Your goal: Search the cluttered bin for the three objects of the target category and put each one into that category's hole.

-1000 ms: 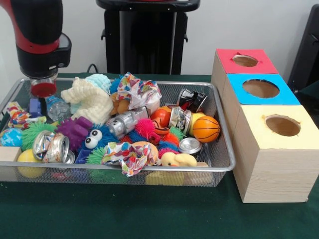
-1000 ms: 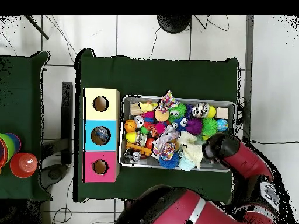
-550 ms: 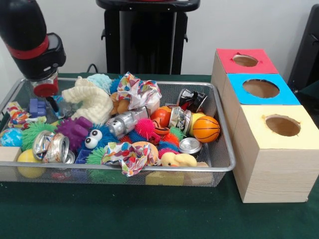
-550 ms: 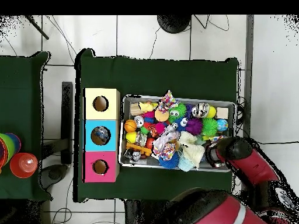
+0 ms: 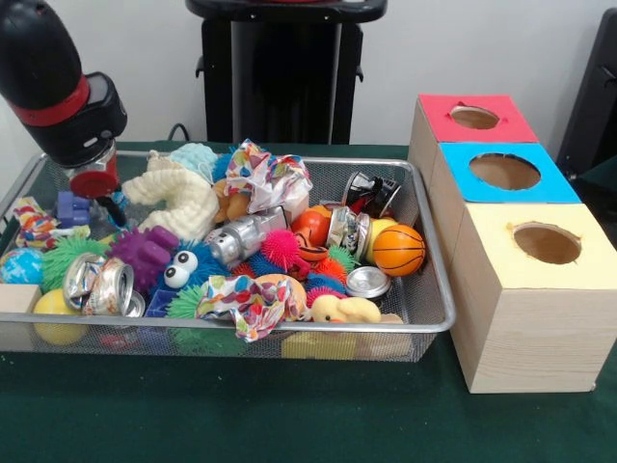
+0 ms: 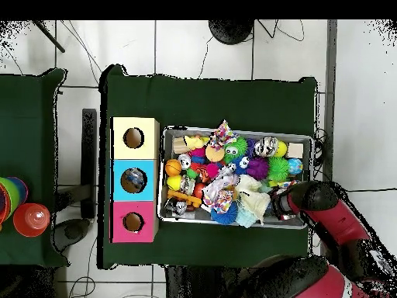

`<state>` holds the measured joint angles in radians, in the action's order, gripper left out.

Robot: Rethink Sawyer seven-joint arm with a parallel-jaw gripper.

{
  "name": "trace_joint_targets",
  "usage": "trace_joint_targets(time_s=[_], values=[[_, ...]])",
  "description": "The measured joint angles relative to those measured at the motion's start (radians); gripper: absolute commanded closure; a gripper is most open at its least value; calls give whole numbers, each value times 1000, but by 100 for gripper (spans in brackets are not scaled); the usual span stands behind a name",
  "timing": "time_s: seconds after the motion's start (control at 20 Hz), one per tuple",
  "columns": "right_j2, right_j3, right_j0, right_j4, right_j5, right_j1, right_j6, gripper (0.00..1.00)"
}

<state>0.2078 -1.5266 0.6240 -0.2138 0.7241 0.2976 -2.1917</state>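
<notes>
Wire-mesh bin brims with toys: a basketball, a rubber duck, crushed cans and crumpled paper. Red-tipped gripper hangs over the bin's far corner beside cream knitted cloth; whether it grips anything cannot be told. Red, blue and yellow boxes with holes stand beside the bin.

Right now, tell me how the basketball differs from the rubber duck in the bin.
The basketball is round, orange with black seams; the rubber duck is yellow and duck-shaped. The basketball looks larger. It lies behind the duck, which sits against the bin's front wall. Both are near the boxes.
</notes>
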Motion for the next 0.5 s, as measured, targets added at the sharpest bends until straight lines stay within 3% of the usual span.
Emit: trace_joint_targets(time_s=[0.5], values=[[-53,-2,19,0,0,-3,0,0]])
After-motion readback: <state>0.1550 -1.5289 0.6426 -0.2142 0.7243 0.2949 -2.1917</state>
